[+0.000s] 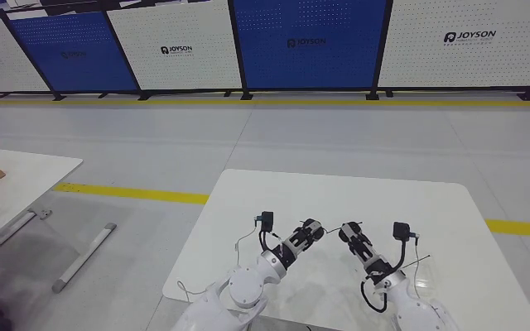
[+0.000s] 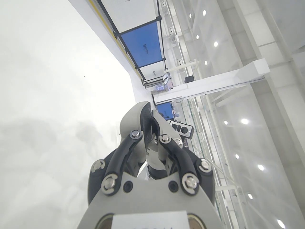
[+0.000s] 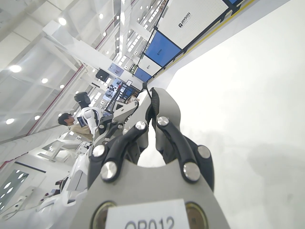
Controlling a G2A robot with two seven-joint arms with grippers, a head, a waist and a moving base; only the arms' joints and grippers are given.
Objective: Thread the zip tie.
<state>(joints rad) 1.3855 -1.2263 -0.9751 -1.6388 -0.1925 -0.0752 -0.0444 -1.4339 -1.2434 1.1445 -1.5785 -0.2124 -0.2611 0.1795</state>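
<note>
Over the near part of the white table [image 1: 348, 194], my two grippers face each other tip to tip, a small gap apart. My right gripper [image 3: 152, 91] is shut on a thin black zip tie [image 3: 145, 87], whose short end sticks out past the fingertips. In the top view the right gripper [image 1: 347, 228] has a fine dark line [image 1: 331, 230] running from it toward the left gripper [image 1: 315, 226]. My left gripper [image 2: 149, 107] is shut, pads pressed together. I cannot tell whether it holds anything. In the right wrist view the left gripper [image 3: 125, 109] shows beyond my own fingers.
The table's far half lies bare ahead of both grippers. Another white table [image 1: 33, 178] stands off to the left across the floor. Blue and white panels [image 1: 306, 41] line the back. Thin cables hang from both wrists near the table's front.
</note>
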